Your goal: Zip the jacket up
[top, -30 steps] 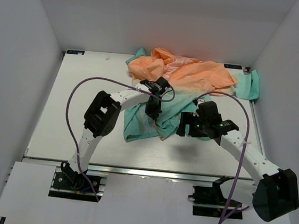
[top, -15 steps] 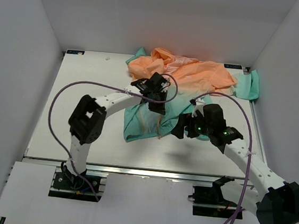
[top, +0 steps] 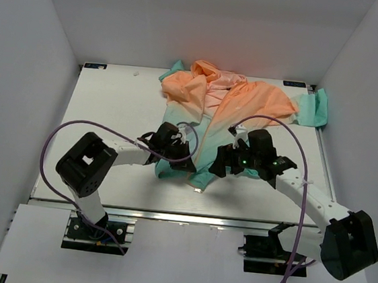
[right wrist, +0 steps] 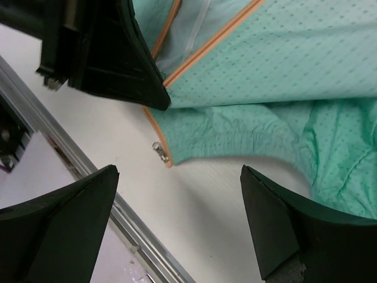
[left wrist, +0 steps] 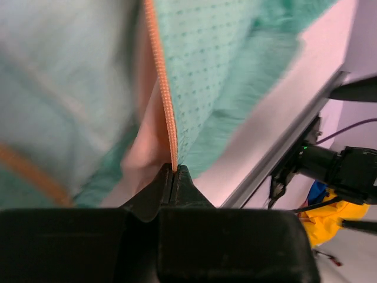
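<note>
Since the jacket (top: 247, 100) is thin and limp, left end effector (left wrist: 174, 175) pinches its zipper tape (left wrist: 166, 106); right end effector (right wrist: 178, 177), wide open, should take the slider (right wrist: 159, 150).

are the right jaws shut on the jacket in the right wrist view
No, the right jaws stand wide apart above the jacket, gripping nothing.

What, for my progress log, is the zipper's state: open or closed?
Open: on the jacket, orange zipper edges lie apart at the hem; left gripper pinches one.
</note>
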You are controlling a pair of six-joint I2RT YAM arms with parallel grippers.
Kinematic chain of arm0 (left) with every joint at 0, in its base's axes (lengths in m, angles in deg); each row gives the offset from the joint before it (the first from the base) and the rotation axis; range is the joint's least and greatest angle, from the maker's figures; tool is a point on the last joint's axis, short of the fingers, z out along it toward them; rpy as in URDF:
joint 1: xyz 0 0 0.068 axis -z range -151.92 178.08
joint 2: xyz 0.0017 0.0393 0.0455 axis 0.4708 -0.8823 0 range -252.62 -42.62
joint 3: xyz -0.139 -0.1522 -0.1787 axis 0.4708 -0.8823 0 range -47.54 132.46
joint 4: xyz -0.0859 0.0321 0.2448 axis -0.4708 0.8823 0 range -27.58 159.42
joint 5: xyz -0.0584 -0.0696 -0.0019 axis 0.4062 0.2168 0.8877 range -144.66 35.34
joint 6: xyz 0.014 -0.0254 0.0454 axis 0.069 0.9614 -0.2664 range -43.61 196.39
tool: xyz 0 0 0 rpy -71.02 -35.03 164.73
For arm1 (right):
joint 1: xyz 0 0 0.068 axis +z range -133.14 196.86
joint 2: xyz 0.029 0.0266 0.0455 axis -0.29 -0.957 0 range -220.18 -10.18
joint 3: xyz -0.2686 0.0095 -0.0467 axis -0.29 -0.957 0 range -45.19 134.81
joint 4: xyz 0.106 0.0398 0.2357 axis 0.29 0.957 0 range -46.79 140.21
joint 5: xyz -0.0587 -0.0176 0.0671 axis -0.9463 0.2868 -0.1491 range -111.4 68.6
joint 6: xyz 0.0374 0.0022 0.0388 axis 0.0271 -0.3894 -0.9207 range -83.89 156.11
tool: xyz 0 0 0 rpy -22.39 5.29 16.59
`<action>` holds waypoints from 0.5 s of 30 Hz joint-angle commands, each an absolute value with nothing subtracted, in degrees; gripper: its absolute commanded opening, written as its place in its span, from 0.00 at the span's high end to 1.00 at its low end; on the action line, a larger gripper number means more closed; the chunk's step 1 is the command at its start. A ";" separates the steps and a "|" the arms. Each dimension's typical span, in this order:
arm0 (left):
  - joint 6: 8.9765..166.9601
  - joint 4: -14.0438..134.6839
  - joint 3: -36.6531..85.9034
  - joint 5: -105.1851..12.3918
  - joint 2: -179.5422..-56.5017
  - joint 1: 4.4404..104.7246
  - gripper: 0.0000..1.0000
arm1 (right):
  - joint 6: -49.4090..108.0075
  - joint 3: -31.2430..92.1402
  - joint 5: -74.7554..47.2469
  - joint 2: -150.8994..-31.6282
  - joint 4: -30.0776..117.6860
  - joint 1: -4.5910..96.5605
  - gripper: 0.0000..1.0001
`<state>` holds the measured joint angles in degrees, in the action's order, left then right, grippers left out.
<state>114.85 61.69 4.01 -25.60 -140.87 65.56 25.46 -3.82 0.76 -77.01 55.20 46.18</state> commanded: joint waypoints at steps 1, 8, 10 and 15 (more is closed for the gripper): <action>119.54 51.09 -1.99 -22.91 -136.13 64.47 1.00 | 28.55 -3.61 2.08 -78.38 54.11 50.59 0.11; 120.07 55.73 -2.90 -31.01 -135.25 64.21 1.00 | 34.08 -0.19 -3.90 -84.26 58.06 59.22 0.11; 119.37 56.79 -2.55 -32.76 -134.73 64.12 1.00 | 37.06 0.78 -4.34 -85.24 59.72 61.32 0.11; 116.12 60.66 -0.09 -36.20 -135.34 63.68 1.00 | 39.36 2.27 -7.59 -90.51 60.08 62.47 0.12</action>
<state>118.39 59.07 -2.51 -33.18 -137.38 64.18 35.88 -0.56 -4.73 -88.40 59.00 62.22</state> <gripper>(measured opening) 0.029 0.889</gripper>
